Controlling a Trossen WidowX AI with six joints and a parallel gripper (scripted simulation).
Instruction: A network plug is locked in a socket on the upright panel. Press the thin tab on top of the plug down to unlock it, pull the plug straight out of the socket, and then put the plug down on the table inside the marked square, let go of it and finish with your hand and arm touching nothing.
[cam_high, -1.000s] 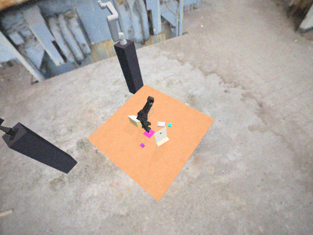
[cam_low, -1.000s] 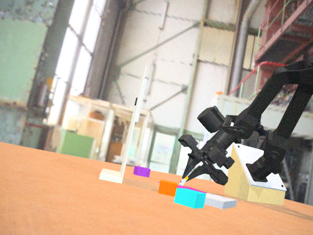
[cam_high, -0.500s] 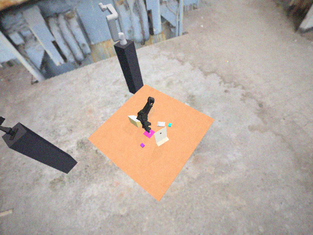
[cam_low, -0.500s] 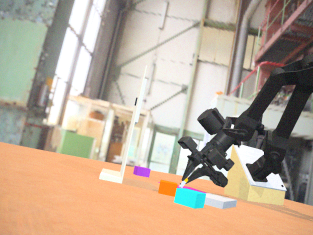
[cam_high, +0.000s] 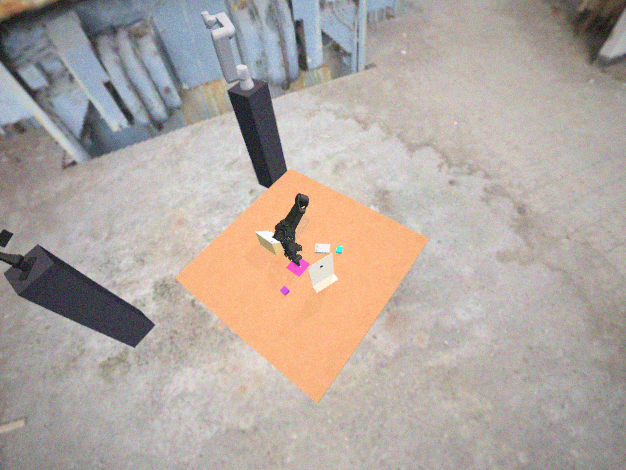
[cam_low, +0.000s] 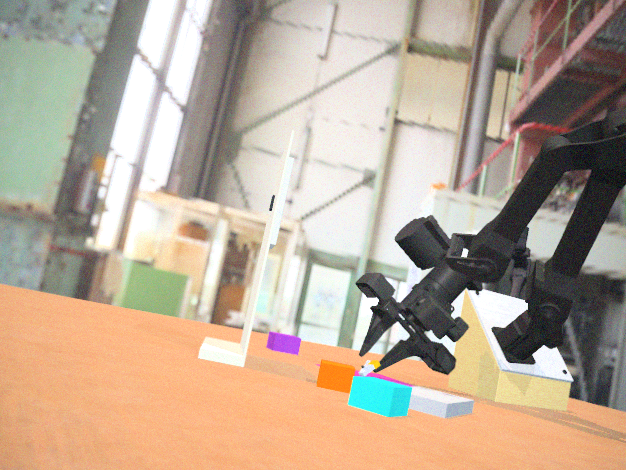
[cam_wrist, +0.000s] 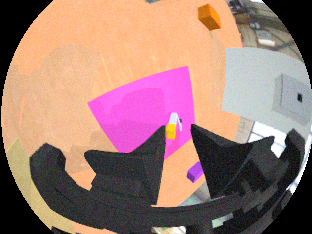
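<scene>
The plug (cam_low: 366, 368) (cam_wrist: 173, 124), white with a yellow part, lies tilted on the marked magenta square (cam_high: 298, 272) (cam_wrist: 175, 80), near its edge on the panel side. My gripper (cam_high: 298, 263) (cam_low: 368, 362) (cam_wrist: 178, 128) is open, with its fingertips low over the square on either side of the plug's yellow end. In the wrist view the plug is close to the left finger; whether they touch I cannot tell. The upright panel (cam_high: 326, 271) (cam_low: 256, 283) (cam_wrist: 237, 80) stands beside the square, its socket (cam_wrist: 299, 97) empty.
A purple block (cam_high: 284, 290) (cam_low: 283, 343) (cam_wrist: 194, 172) lies beyond the square. An orange block (cam_low: 335, 375) (cam_wrist: 209, 17), a cyan block (cam_high: 339, 249) (cam_low: 379, 396) and a flat pale box (cam_high: 322, 247) (cam_low: 442, 401) lie nearby. A yellow wedge (cam_high: 267, 243) (cam_low: 472, 349) stands by the arm.
</scene>
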